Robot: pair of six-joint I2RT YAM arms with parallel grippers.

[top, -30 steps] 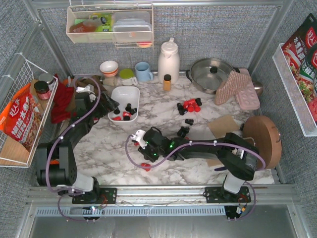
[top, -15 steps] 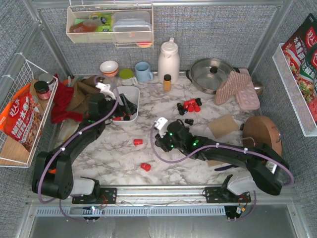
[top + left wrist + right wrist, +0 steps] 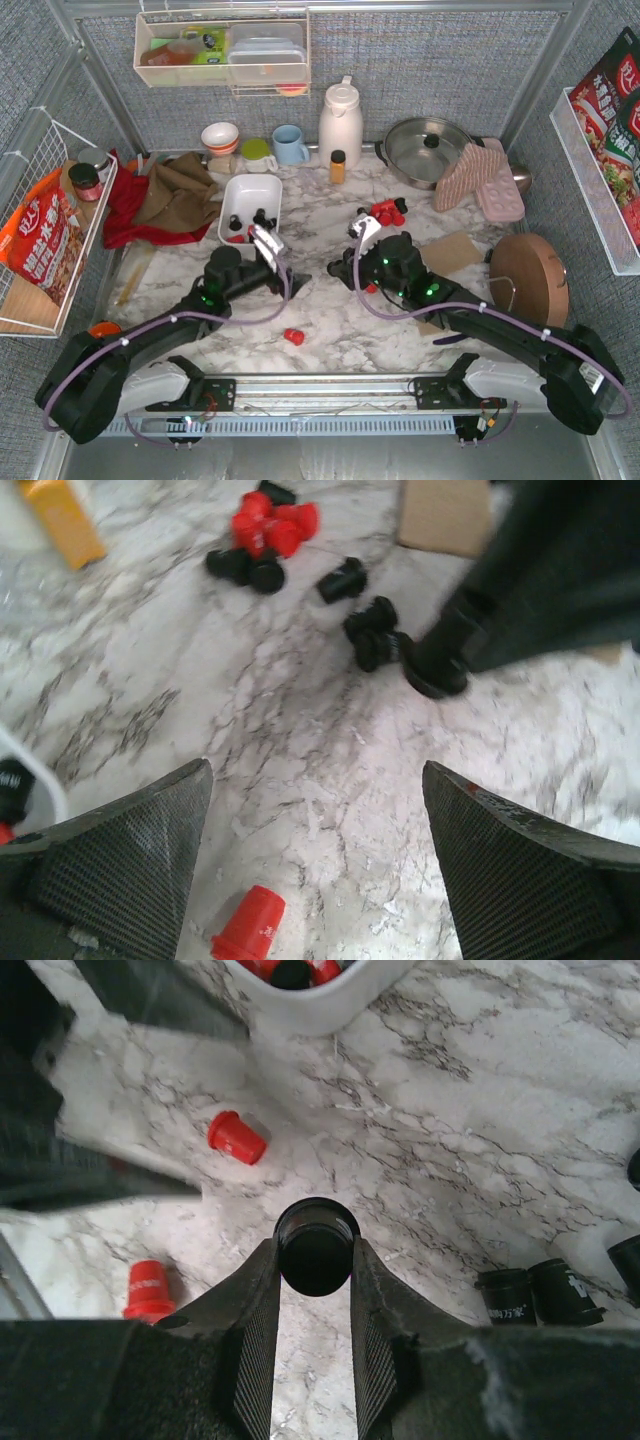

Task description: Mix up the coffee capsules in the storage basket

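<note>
Claw on left arm [image 3: 315, 772], jaws wide, has quit storage basket [image 3: 263, 190].

table top [image 3: 330, 315]: marble pattern, smooth, faint sheen
storage basket [image 3: 252, 188]: white, smooth, glossy
red coffee capsules [image 3: 249, 924]: glossy plastic
black coffee capsule [image 3: 316, 1248]: dark, smooth, dull sheen at rim
left gripper fingers [image 3: 120, 865]: black, matt, fine grid texture
pan [image 3: 410, 160]: polished metal, mirror-bright
oven mitt [image 3: 468, 178]: pink quilted cloth
round board [image 3: 535, 285]: wood, matt
walls [image 3: 430, 60]: grey woven fabric, rough
card [image 3: 450, 255]: brown, matt paper board
rack [image 3: 60, 135]: white coated wire
</note>
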